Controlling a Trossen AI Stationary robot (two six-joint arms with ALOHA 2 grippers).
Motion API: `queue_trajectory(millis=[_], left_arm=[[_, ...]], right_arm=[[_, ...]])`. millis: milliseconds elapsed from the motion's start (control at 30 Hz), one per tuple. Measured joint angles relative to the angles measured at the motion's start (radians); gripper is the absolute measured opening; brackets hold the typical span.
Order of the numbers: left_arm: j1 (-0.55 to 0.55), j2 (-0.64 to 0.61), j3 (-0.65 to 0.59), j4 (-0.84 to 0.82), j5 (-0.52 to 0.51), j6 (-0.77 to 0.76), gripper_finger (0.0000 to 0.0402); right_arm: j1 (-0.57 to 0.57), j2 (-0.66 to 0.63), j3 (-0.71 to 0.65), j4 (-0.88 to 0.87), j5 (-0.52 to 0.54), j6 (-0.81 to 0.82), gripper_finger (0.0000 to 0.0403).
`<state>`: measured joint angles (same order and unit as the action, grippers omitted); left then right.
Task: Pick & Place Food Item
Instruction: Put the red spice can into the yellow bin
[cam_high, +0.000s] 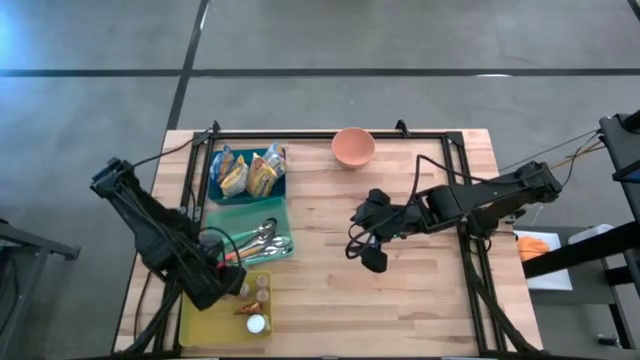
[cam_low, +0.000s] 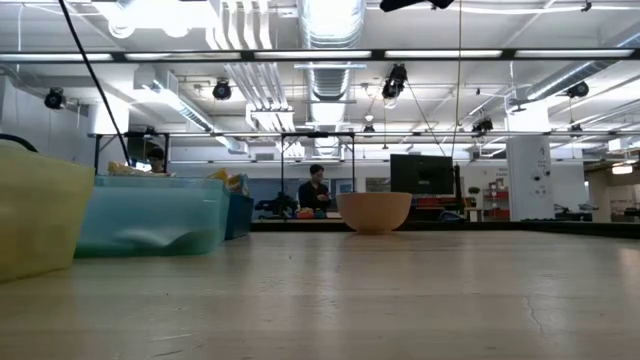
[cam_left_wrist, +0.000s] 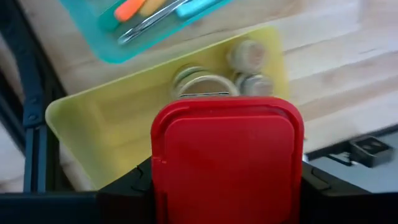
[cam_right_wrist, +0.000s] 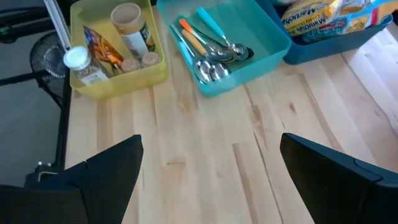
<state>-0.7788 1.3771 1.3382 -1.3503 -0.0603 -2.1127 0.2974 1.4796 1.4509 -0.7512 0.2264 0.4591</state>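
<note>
- Fingers of the left gripper (cam_left_wrist: 227, 186) clamp a red, flat-topped plastic lid or container (cam_left_wrist: 227, 165); only the left wrist view shows this grip clearly, with the red piece filling the space between the dark jaws.
- Below and beyond the held piece lies the translucent yellow plastic bin (cam_left_wrist: 112, 134), with round-lidded spice jars (cam_left_wrist: 245, 56) at its far end; the gripper sits over that bin.
- To do this step well, the left arm should probably carry the red item on sideways, now that it is clear of the bin wall, keeping the clamp steady so the smooth plastic does not slip.
- A likely target is the round, salmon-pink bowl (cam_high: 353, 147) at the far edge of the wooden table (cam_high: 420, 290), though the task sentence names no destination.
- Jaws of the right gripper (cam_right_wrist: 208, 171) stand wide and hold nothing; it waits over bare wood near the table's middle.
- The high view places both arms and shows the teal plastic tray of cutlery (cam_high: 258, 240) and the blue bin of snack packets (cam_high: 248, 172) behind the yellow bin, yet the held red item is barely a sliver there.
- The right wrist view shows the yellow bin's contents unobstructed; the low view shows the bowl resting on the table, with no gripper visible.
</note>
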Motion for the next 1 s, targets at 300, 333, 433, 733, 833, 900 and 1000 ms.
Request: queue_trajectory(millis=[300,333,433,733,833,900,1000], left_arm=[[-0.02,-0.001,-0.078,0.006,0.08,-0.069,0.0201],[-0.021,-0.001,-0.079,0.004,0.079,-0.074,0.0201],[-0.029,-0.001,-0.083,-0.018,0.079,-0.105,0.0201],[-0.109,-0.001,-0.084,-0.078,0.08,-0.26,0.0201],[-0.116,0.005,-0.091,-0.056,0.08,-0.27,0.0201],[-0.115,0.013,-0.102,-0.046,0.066,-0.273,0.0201],[-0.115,0.035,-0.109,-0.039,-0.01,-0.294,0.0201]], right_arm=[[0.004,0.0,0.0,-0.032,0.0,-0.013,0.0372],[0.005,0.0,0.0,-0.036,0.0,-0.014,0.0372],[0.006,0.0,0.0,-0.054,0.0,-0.015,0.0372],[0.006,0.001,0.0,-0.081,0.0,-0.016,0.0372],[0.006,0.001,0.0,-0.081,0.0,-0.022,0.0372],[0.006,0.001,0.0,-0.081,0.0,-0.024,0.0372],[0.006,0.001,0.0,-0.081,0.0,-0.025,0.0372]])
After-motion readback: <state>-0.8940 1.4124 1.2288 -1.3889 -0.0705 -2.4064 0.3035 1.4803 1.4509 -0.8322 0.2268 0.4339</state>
